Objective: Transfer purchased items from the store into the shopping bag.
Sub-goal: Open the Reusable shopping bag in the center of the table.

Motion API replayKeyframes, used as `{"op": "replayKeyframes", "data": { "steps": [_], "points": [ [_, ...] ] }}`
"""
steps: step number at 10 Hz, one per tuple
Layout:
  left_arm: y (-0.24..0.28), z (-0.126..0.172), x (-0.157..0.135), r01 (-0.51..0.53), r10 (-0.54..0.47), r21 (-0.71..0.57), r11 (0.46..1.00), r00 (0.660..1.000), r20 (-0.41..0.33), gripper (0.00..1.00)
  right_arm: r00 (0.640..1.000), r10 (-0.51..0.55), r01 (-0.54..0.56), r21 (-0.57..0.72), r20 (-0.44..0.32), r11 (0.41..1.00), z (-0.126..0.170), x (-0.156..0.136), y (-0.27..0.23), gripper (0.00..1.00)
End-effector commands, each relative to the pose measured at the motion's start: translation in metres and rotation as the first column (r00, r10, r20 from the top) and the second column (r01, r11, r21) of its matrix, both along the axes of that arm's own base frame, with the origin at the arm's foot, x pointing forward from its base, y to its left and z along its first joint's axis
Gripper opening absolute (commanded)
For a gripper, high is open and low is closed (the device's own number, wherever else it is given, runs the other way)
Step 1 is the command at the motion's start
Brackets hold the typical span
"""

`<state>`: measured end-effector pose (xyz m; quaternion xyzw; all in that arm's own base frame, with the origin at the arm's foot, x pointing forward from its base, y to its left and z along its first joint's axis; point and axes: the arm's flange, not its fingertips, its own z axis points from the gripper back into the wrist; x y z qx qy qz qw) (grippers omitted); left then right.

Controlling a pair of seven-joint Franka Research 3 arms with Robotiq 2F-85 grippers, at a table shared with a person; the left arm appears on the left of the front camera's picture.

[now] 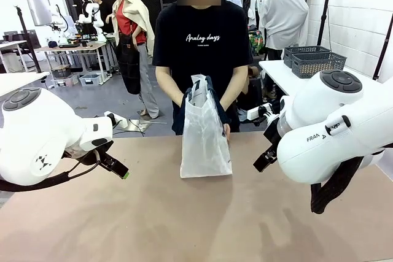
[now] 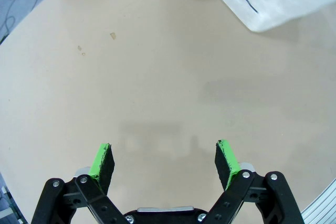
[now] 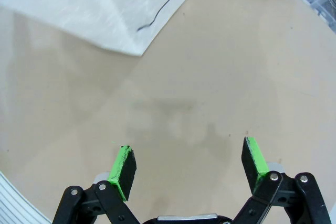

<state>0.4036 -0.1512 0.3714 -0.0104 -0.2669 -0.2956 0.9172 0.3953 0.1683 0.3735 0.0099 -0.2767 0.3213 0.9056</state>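
The shopping bag (image 1: 204, 142), translucent whitish plastic with dark navy strap handles, stands upright at the far middle of the counter (image 1: 184, 225), directly before the person. Left claw (image 2: 164, 147) and right claw (image 3: 188, 146) are both spread wide and empty, over bare counter.

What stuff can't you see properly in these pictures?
- Inside the bag: front view, its cloudy wall hides it.
- The bag's top: both wrist views, cut off by the picture edges.
- Far baskets: front view, too small to see what they hold.
- Right tool: front view, partly behind its arm.
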Motion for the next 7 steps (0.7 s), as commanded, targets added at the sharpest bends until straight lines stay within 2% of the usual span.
{"op": "replayKeyframes", "data": {
  "steps": [1, 7],
  "points": [
    [0.0006, 0.0000, 0.0002, -0.001, 0.001, 0.000, 1.000, 1.000, 0.000, 1.00, 1.000, 0.000, 0.000, 0.000, 0.000, 1.000, 0.0000, 0.0000, -0.0001, 1.00],
    [0.0006, 0.0000, 0.0002, -0.001, 0.001, 0.000, 1.000, 1.000, 0.000, 1.00, 1.000, 0.000, 0.000, 0.000, 0.000, 1.000, 0.0000, 0.0000, -0.0001, 1.00]
  ]
}}
